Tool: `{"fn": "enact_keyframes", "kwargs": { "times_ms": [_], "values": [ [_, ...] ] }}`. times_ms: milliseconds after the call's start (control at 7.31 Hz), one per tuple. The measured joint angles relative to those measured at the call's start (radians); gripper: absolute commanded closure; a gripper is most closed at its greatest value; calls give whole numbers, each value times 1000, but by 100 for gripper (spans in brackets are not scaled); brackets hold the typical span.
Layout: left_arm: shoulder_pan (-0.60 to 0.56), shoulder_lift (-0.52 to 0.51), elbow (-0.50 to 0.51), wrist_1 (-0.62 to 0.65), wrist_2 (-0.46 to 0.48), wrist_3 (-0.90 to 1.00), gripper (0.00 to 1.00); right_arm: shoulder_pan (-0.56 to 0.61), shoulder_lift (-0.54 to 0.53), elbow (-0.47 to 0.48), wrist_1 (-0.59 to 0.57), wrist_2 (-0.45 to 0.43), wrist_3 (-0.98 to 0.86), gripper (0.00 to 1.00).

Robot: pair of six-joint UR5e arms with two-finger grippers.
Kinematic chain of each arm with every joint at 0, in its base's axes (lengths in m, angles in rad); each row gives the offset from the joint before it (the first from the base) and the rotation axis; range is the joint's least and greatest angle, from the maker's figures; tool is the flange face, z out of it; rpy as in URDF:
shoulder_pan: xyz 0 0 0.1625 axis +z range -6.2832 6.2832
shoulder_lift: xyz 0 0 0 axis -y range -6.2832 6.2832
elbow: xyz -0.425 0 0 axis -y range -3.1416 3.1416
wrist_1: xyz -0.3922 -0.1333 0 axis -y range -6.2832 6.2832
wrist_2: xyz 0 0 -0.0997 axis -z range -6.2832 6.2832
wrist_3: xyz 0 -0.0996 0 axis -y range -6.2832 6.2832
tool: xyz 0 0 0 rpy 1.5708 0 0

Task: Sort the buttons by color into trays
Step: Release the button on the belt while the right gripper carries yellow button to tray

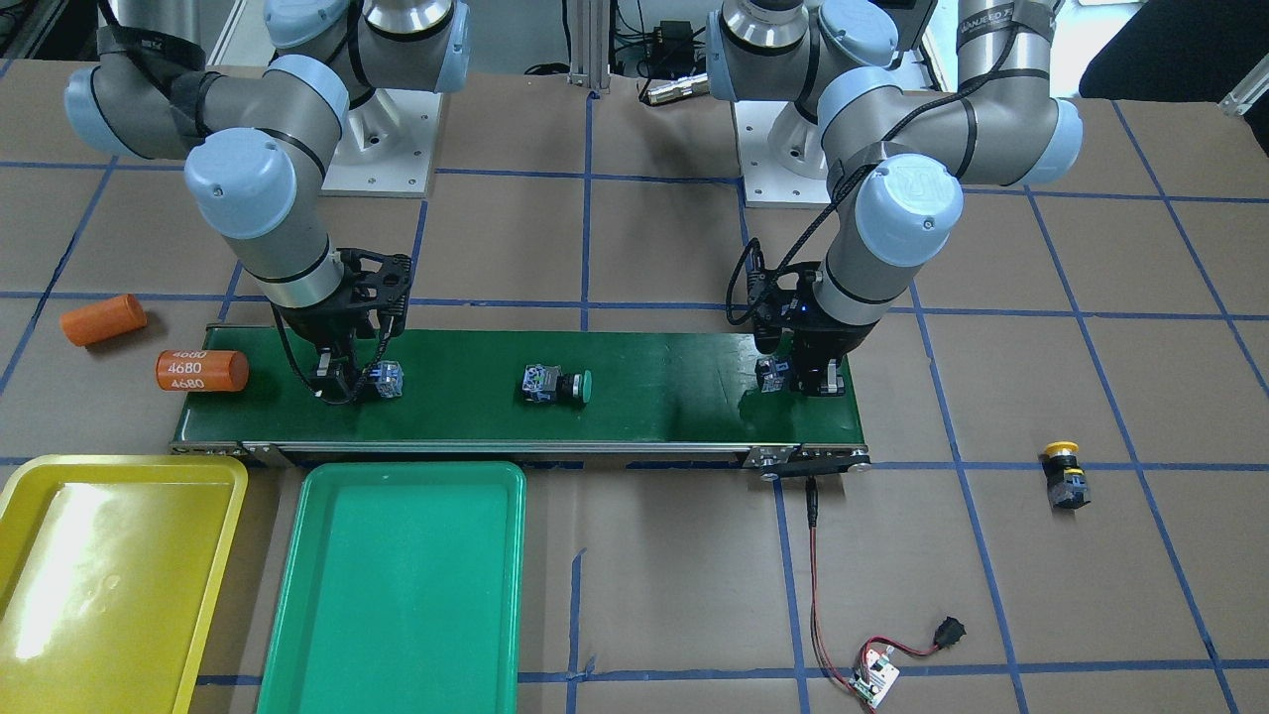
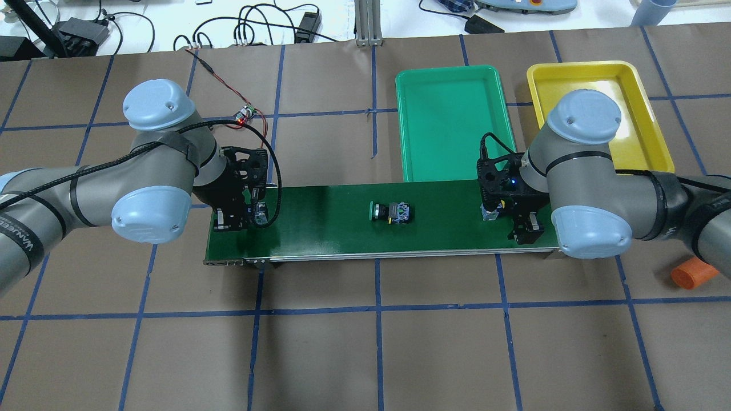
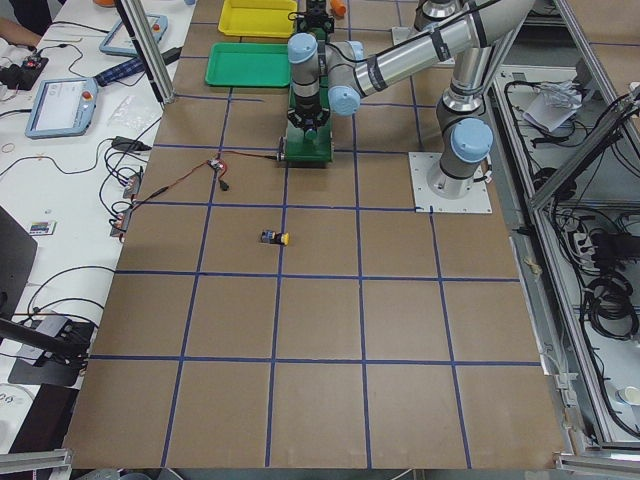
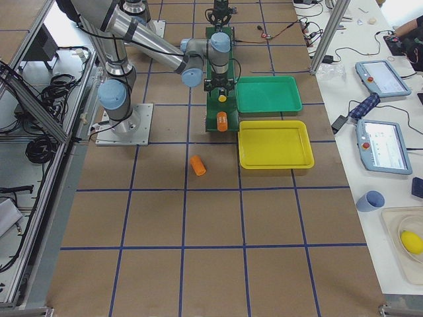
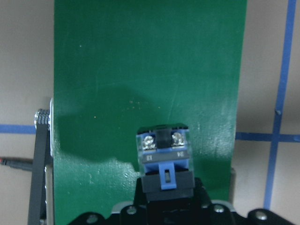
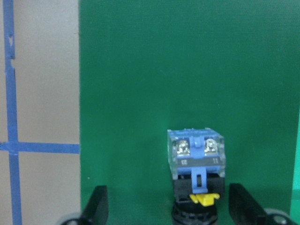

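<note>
My right gripper (image 6: pixel 171 208) is open on the dark green belt, its fingers (image 6: pixel 98 206) wide on either side of a yellow-capped button (image 6: pixel 197 161) that lies there; it also shows from the front (image 1: pixel 342 382). My left gripper (image 5: pixel 166 204) is at the belt's other end (image 1: pixel 818 382), shut on a button (image 5: pixel 164 152) whose cap is hidden. A green button (image 1: pixel 557 385) lies mid-belt. A yellow button (image 1: pixel 1064 476) lies on the table beyond my left arm. The yellow tray (image 1: pixel 119 575) and the green tray (image 1: pixel 397 585) hold nothing.
The conveyor belt (image 1: pixel 674 377) runs between both grippers. Two orange cylinders (image 1: pixel 201 370) (image 1: pixel 103 319) lie at its right-arm end, one on the belt's edge. A small circuit board with red wires (image 1: pixel 874 679) lies on the far side of the table.
</note>
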Motion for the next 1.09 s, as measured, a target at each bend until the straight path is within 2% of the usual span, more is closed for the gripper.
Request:
{"fn": "enact_keyframes", "kwargs": {
  "times_ms": [137,274,410,684,1094],
  "values": [
    [-1,-11,-2,14,0,-4,0,0,2,0,0,-3,-4,72],
    [-2,-7,-6,20,-5,-14,0,0,3,-1,0,-8,-8,89],
    [-2,7,-7,21,-14,-24,0,0,4,-5,0,-12,-10,100],
    [25,19,18,16,-40,-33,0,-1,5,-44,7,-15,-10,100],
    [240,-36,111,-6,-60,-33,0,-50,30,-224,121,-33,-51,100]
  ]
}}
